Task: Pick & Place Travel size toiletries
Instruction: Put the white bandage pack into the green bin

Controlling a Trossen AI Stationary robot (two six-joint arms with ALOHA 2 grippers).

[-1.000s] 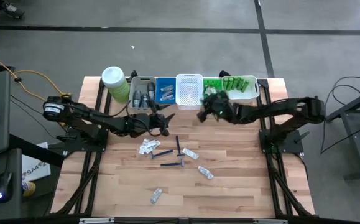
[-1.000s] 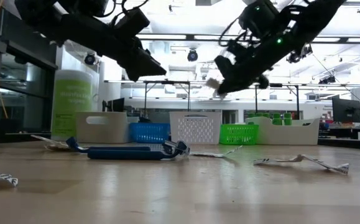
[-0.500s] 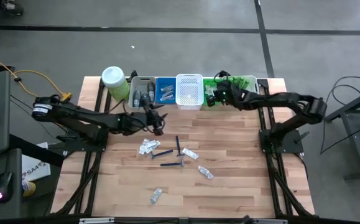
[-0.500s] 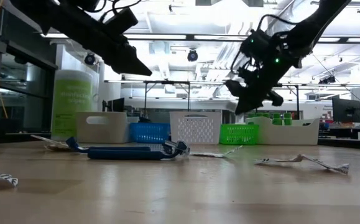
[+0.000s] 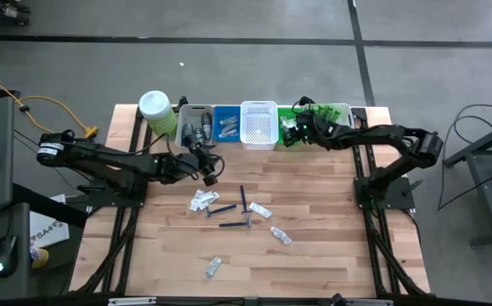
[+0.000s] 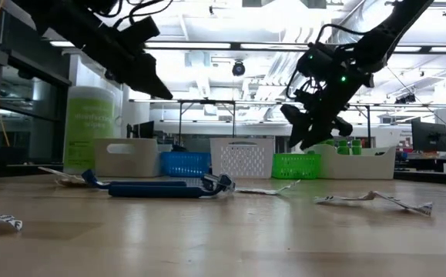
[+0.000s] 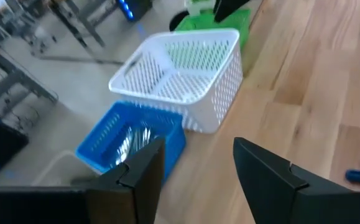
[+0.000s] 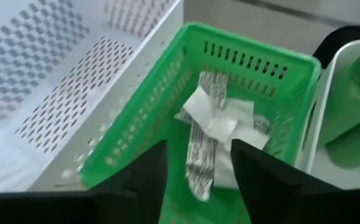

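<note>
**Right gripper spread above the green basket; loose toiletries left at table centre**

In the high view, the right gripper (image 5: 295,132) is seen in the upper middle of the frame, over the green basket (image 5: 289,114) in the row of bins. In the right wrist view, its two dark fingers (image 8: 143,176) are shown parted with nothing between them, and white sachets (image 8: 220,124) are seen lying inside the green basket (image 8: 167,99), below the gap. A white perforated basket (image 8: 55,74) is seen just beside the green one, at the left of that frame.

The left gripper (image 5: 212,169) is placed left of centre in the high view, above bare wood just below the grey bin (image 5: 195,127) and the blue bin (image 5: 226,123). In the left wrist view its fingers (image 7: 143,177) are shown apart and empty, with the blue bin (image 7: 130,146) and the white basket (image 7: 180,78) beyond them.

The remaining toiletries are spread over the middle of the wooden table (image 5: 330,246): a small pile of white sachets, dark blue sticks (image 5: 233,223), another sachet (image 5: 260,209), one more (image 5: 280,235) lower right of it, and a single sachet (image 5: 213,268) well apart, towards the lower centre. Small green bottles (image 5: 322,115) are held in the bin at the right end of the row. A pale-green jar (image 5: 156,113) is stood at the row's left end.
</note>
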